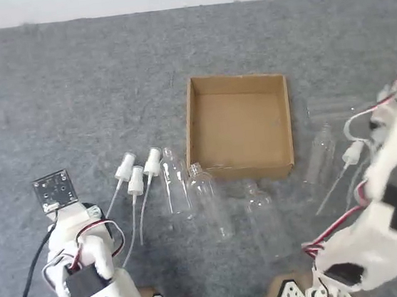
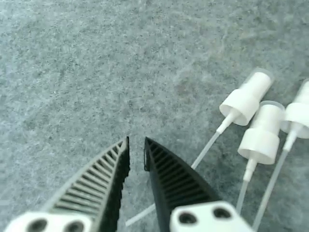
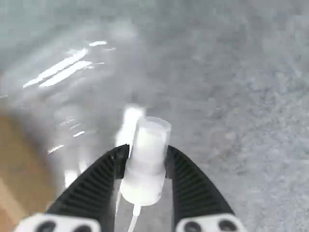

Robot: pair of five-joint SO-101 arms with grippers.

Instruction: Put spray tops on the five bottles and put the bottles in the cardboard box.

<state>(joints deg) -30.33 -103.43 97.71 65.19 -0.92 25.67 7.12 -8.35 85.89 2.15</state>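
Observation:
My right gripper [image 3: 146,149] is shut on a white spray top [image 3: 144,166], held above the carpet right of the cardboard box [image 1: 239,126]; in the high view that spray top [image 1: 353,152] trails its thin tube. Two clear bottles [image 1: 321,152] lie close by it. Three more bottles [image 1: 175,180] [image 1: 210,199] [image 1: 264,216] lie in front of the box. Three spray tops [image 1: 136,178] lie side by side left of them. My left gripper [image 2: 136,143] hangs over bare carpet beside those spray tops [image 2: 244,101], its fingers nearly together with nothing between.
The box is open-topped and holds nothing. Grey carpet [image 1: 69,84] covers the table, with free room at the back and far left. A blurred clear bottle [image 3: 72,72] and a brown box edge [image 3: 12,164] lie beyond my right gripper.

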